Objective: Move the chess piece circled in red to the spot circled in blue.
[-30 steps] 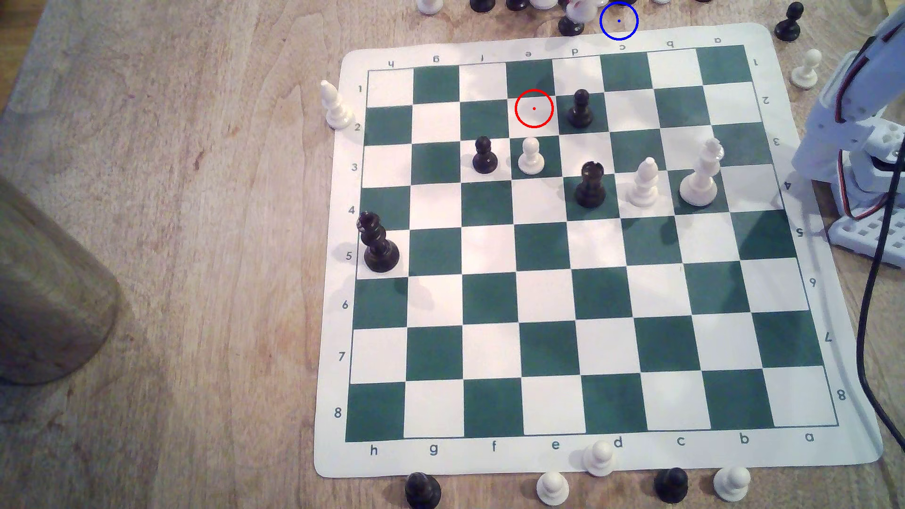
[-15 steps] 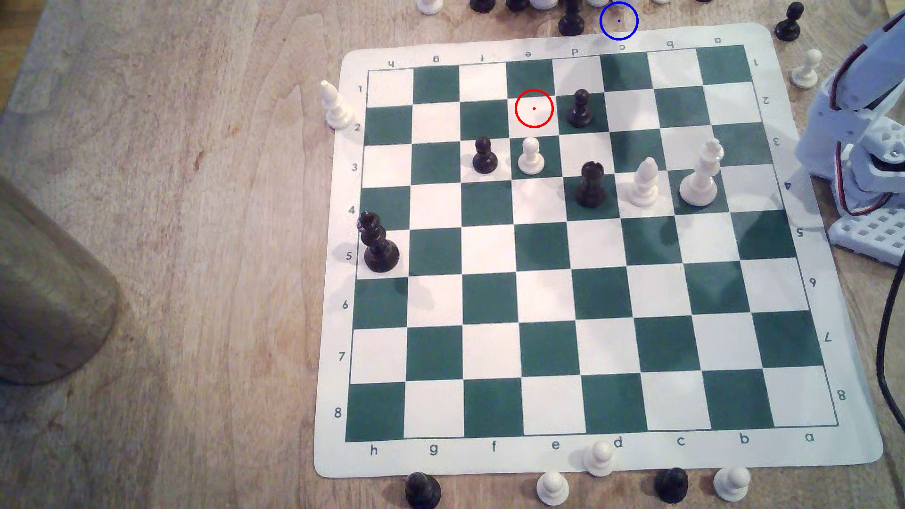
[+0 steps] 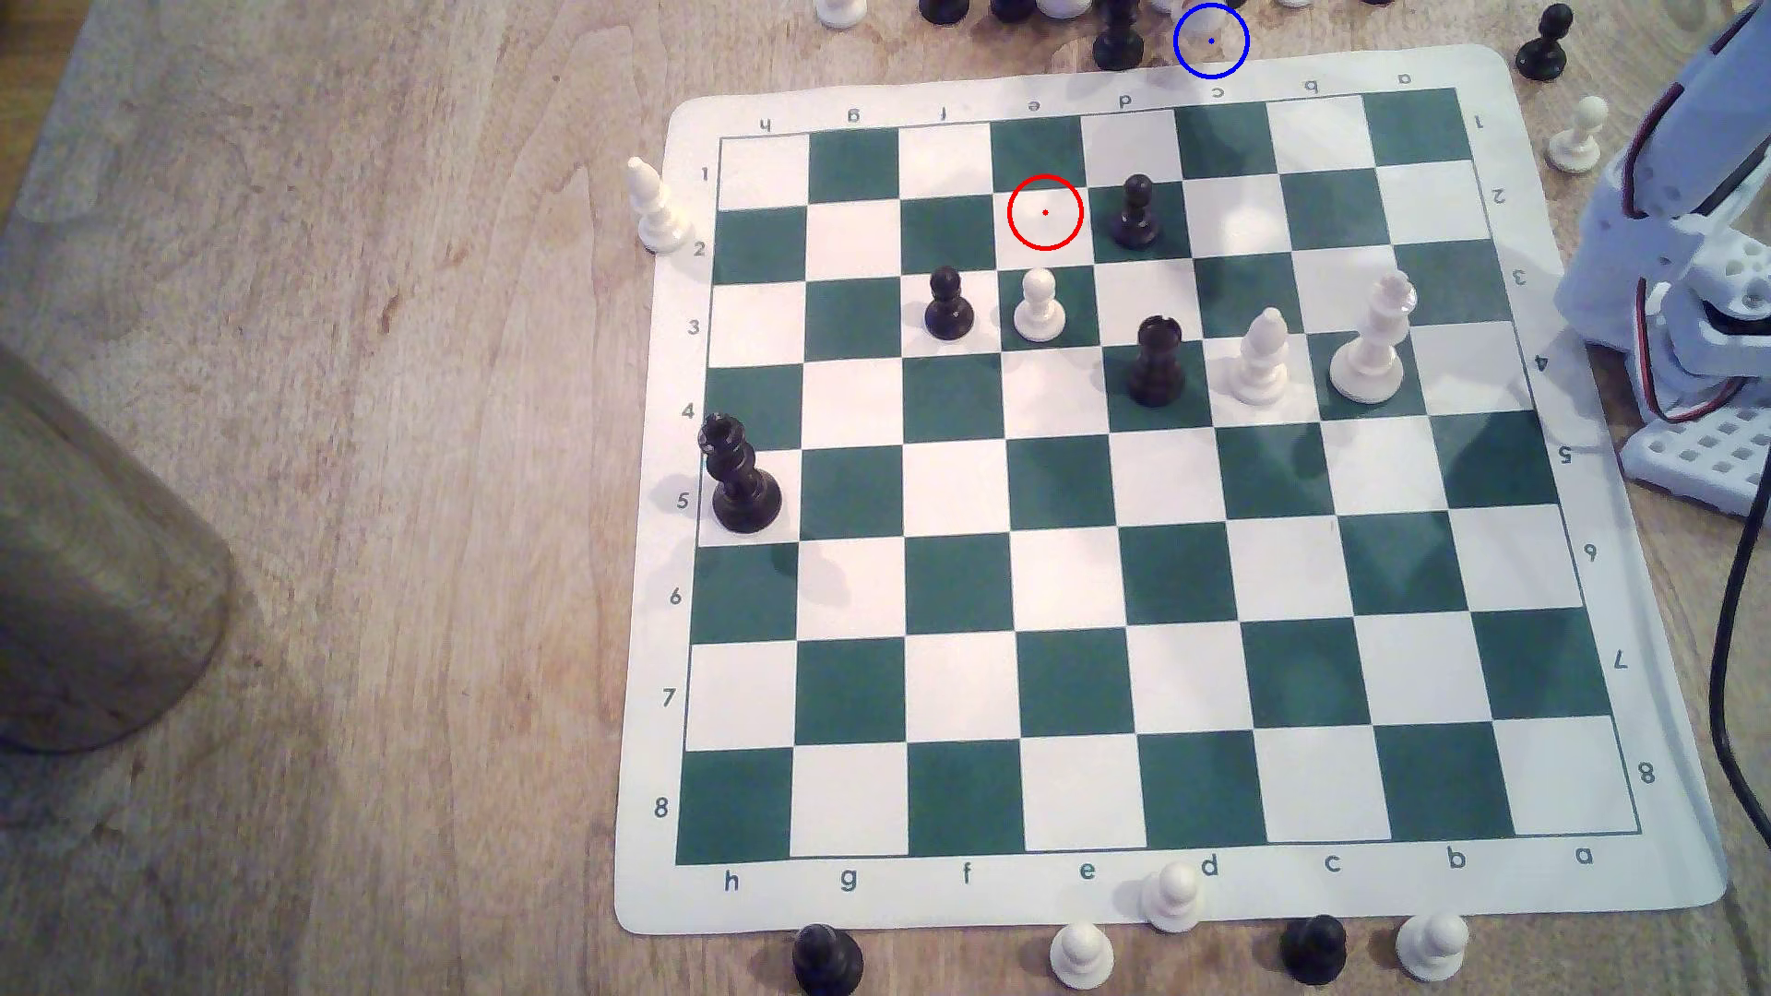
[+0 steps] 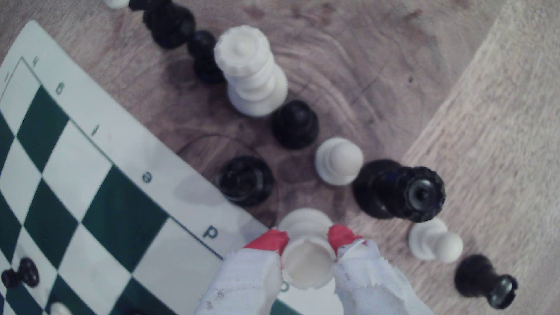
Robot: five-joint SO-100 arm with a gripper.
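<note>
wrist view: we see our fingers (image 4: 307,240) clamped on the white rook (image 4: 306,242), low over the surface (image 4: 394,75) beside the board; release remains

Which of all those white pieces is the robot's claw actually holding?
The white rook, notched on top, clamped between the gripper's red-tipped fingers; the round-headed white pawns stand free nearby.

Wood-grain tabletop (image 3: 335,479), green-white chess mat (image 3: 1610,536), loose pieces beside it
</note>
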